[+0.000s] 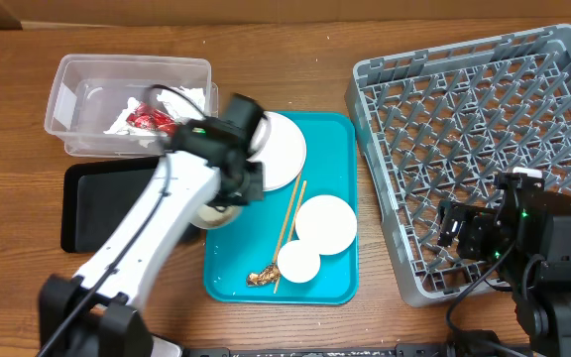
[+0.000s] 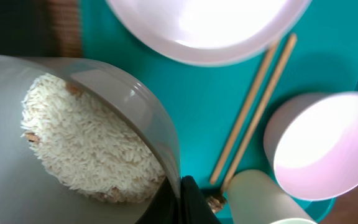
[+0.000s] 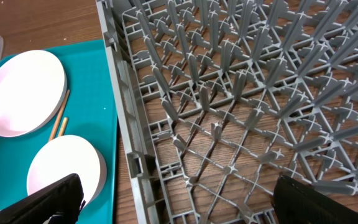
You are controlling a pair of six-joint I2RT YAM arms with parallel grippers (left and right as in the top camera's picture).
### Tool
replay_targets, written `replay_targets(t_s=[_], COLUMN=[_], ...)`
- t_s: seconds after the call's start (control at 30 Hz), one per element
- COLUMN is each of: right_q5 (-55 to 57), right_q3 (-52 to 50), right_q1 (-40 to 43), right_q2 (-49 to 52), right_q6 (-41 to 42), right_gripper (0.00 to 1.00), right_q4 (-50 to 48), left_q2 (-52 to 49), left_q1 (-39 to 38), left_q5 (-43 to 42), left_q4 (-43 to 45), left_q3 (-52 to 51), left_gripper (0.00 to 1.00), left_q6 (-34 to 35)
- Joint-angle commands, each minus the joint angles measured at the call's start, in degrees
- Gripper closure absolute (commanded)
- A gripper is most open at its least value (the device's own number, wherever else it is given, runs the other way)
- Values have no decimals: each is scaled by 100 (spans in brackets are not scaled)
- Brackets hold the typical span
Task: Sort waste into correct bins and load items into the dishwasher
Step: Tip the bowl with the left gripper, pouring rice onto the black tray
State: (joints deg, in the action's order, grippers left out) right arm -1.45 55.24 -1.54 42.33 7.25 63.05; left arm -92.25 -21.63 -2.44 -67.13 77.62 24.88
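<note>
Rice (image 2: 86, 143) fills the bowl (image 2: 138, 102) my left gripper (image 2: 180, 196) pinches by its rim; overhead, my arm (image 1: 147, 223) mostly hides it. Right gripper (image 3: 188, 208) gapes over the rack (image 3: 229, 93).

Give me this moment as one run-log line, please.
left tool: shut on rice bowl rim, at teal tray | right tool: open, above dish rack | rice: not yet binned

Four white dishes (image 1: 325, 223), two chopsticks (image 1: 291, 220), two bins (image 1: 132, 59)

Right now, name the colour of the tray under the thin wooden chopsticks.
Teal rectangular tray, clearest overhead.
</note>
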Motion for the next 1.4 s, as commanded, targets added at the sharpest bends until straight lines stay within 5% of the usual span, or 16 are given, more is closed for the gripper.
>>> replay_targets(t_s=[0.0, 0.2, 0.47, 0.87, 1.37], right_q5=[37, 37, 37, 37, 37], right_q3=[162, 162, 162, 162, 162], right_q1=[-11, -11, -11, -11, -11], right_q2=[-46, -46, -46, -46, -46], right_q6=[-39, -39, -39, -39, -39], right_gripper=[0, 0, 0, 0, 0], right_q4=[-2, 26, 26, 31, 48], left_q2=[238, 225, 219, 83, 66], left_q1=[828, 2203, 3987, 5683, 6105], left_q5=[-608, -1659, -4103, -7591, -7807], left_q4=[26, 149, 688, 1521, 1491], left_q3=[138, -22, -695, -2022, -2124], left_gripper=[96, 96, 96, 96, 96], left_q6=[-734, -1641, -2776, -4015, -4033])
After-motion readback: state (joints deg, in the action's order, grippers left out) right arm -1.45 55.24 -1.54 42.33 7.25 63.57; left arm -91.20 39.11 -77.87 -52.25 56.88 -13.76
